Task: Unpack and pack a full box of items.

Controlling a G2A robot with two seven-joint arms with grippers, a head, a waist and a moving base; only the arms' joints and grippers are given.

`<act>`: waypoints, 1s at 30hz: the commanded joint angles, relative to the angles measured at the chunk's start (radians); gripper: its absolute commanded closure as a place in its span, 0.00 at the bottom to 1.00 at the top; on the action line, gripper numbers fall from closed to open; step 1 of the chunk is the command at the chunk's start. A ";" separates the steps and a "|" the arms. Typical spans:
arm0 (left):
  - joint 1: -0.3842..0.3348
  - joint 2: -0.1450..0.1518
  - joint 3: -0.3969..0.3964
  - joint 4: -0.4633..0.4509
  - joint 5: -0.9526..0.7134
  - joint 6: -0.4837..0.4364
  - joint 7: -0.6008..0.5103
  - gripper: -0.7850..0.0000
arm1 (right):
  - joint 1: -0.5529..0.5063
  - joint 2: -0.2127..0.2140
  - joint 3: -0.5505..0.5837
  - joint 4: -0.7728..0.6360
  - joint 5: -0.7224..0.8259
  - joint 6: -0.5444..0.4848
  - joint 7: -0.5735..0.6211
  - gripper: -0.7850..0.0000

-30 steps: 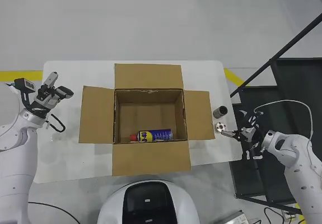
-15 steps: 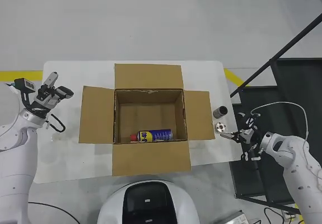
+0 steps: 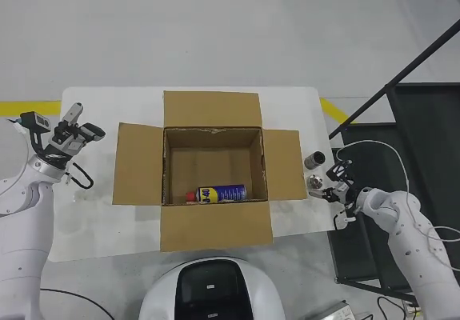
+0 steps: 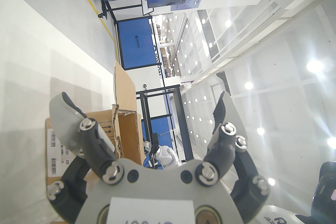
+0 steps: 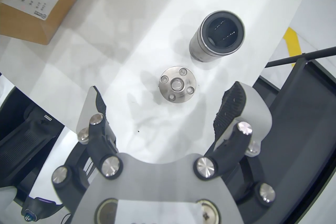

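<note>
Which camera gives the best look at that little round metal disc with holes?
The right wrist view: the disc lies close, holes clear, beside the cylinder. The top view makes it a tiny speck by a flap of the box. The left wrist view faces the box's outside.

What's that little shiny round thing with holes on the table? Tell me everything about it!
It is a flat, shiny silver metal disc with a round hub in the middle and four small holes around it. It lies flat on the white table near its edge, close beside a standing metal tube. The open right gripper hovers by it, not touching it.
</note>
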 commanded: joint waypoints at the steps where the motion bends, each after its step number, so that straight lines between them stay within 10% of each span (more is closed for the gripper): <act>1: 0.000 0.000 0.000 0.000 0.000 0.000 0.000 0.00 | 0.025 -0.003 -0.024 0.033 -0.009 -0.003 0.001 0.00; 24: 0.000 0.000 0.000 0.000 0.000 0.000 0.000 0.00 | 0.234 -0.040 -0.195 0.344 -0.037 -0.016 -0.063 0.00; 27: 0.000 0.000 0.000 0.000 0.000 0.000 0.000 0.00 | 0.244 -0.041 -0.203 0.358 -0.037 -0.023 -0.074 0.49; 30: 0.000 0.000 0.000 0.000 0.000 0.000 0.000 0.00 | 0.252 -0.041 -0.207 0.368 -0.040 -0.025 -0.083 0.74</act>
